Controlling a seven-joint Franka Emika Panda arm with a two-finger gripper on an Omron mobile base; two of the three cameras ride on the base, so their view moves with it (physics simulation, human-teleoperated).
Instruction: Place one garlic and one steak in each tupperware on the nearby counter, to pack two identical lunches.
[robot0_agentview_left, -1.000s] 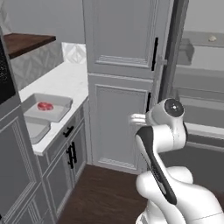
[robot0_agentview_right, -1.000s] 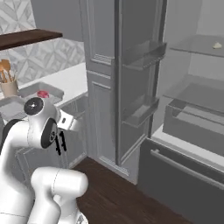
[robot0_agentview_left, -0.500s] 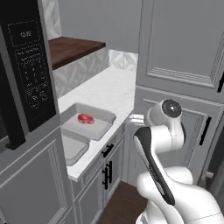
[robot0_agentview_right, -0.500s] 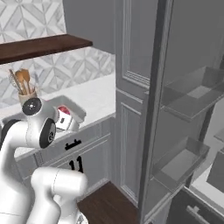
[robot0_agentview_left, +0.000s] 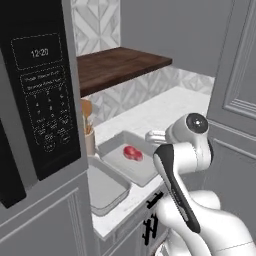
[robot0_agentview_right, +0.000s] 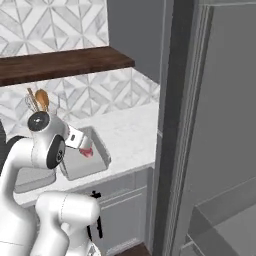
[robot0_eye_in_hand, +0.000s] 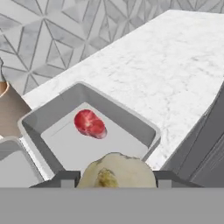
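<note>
Garlic, hand view: pale cream bulb (robot0_eye_in_hand: 117, 170) clenched between the two dark tips of the end effector (robot0_eye_in_hand: 114, 178), low in the frame, in front of the near rim of a tupperware.
Steak, hand view: red slab (robot0_eye_in_hand: 89, 123) lying flat on the floor of the grey tupperware (robot0_eye_in_hand: 144, 127), toward its far left part, apart from the walls.
Second tupperware, hand view: corner of another grey tray (robot0_eye_in_hand: 13, 157) at the left edge, just beside the first; contents not visible.
Jar, hand view: beige utensil jar (robot0_eye_in_hand: 11, 110) at the left edge, behind the trays.
Desk, hand view: white veined stone (robot0_eye_in_hand: 153, 74) stretching away to the right of the tray, tiled wall (robot0_eye_in_hand: 52, 30) behind.

Steak, left base view: red piece (robot0_agentview_left: 132, 152) in the farther tupperware (robot0_agentview_left: 112, 147), just left of the arm.
Nearer tupperware, left base view: grey tray (robot0_agentview_left: 107, 192) touching or just beside the other, nothing seen inside.
Surroundings, left base view: utensil jar (robot0_agentview_left: 89, 140) behind the trays, dark wooden shelf (robot0_agentview_left: 117, 65) above, black microwave (robot0_agentview_left: 40, 95) at left.

Tupperware, right base view: grey tray (robot0_agentview_right: 97, 155) on the desk (robot0_agentview_right: 130, 135), with a red glimpse of steak (robot0_agentview_right: 87, 153) just under the hand.
End effector, right base view: hidden behind the wrist; grip cannot be told from this side.
Other tupperware, right base view: edge (robot0_agentview_right: 30, 177) showing behind the arm.
</note>
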